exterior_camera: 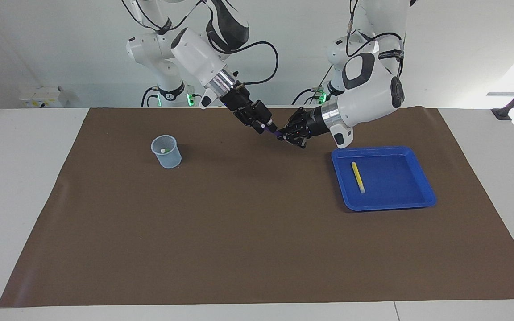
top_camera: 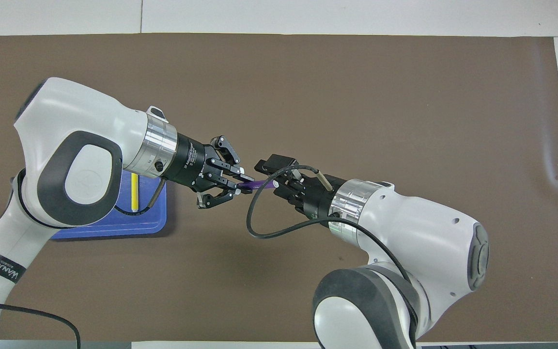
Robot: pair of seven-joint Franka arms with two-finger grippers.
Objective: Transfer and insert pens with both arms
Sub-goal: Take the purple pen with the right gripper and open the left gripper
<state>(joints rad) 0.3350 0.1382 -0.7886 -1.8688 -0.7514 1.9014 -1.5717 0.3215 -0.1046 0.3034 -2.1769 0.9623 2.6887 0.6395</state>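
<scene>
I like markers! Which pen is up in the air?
The slim purple marker pen, held between the left pincer and right pincer. The slim yellow marker pen lies in the blue plastic tray.

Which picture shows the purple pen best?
The overhead view. There the purple pen shows as a clear stripe bridging the left claw and the right claw, above the brown mat. In the facing view only a short purple bit peeks out between the two claws.
</scene>
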